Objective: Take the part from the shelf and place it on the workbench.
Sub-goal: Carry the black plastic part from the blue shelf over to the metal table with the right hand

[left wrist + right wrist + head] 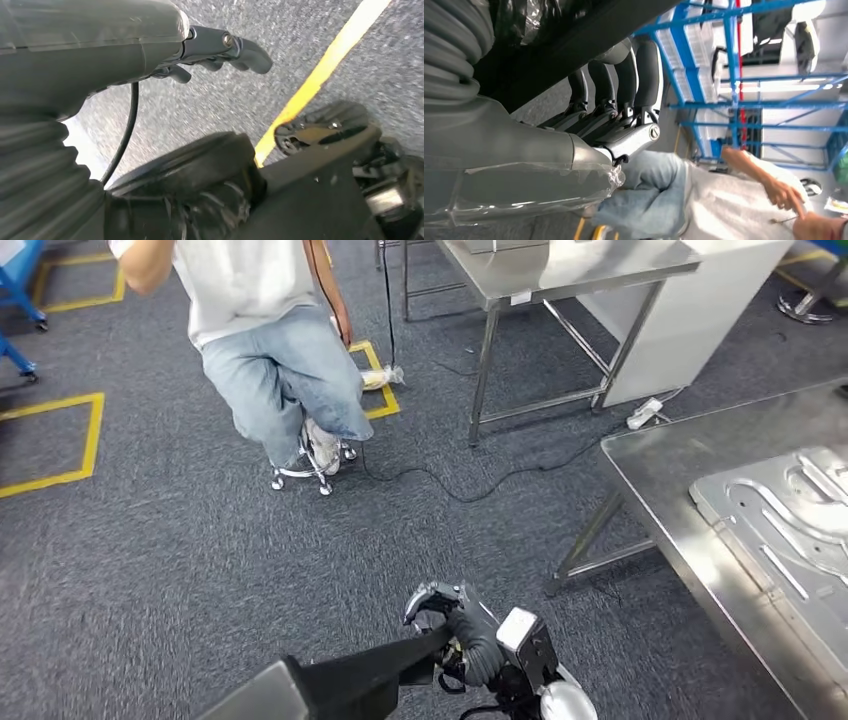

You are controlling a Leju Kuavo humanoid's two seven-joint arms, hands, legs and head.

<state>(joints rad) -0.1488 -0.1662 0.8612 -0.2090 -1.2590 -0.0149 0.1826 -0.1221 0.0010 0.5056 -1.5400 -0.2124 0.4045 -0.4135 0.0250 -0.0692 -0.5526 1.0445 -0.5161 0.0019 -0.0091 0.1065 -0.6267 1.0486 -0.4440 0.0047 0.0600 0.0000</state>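
Gripping a dark part [350, 685] low in the head view, the right hand [455, 625] is being seen with fingers [624, 80] curled around it; the left hand [150, 45] is being held with fingers [245, 50] curled on nothing, while the steel table [680, 490] is lying well apart.

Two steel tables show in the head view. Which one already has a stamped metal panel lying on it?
The near table at the right edge; a ribbed metal panel lies on it. The far table has none.

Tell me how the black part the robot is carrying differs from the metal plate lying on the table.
The black part is dark and matte; the metal plate is shiny silver with pressed grooves. The part is gripped by the right hand above the carpet, while the plate lies flat on the steel table.
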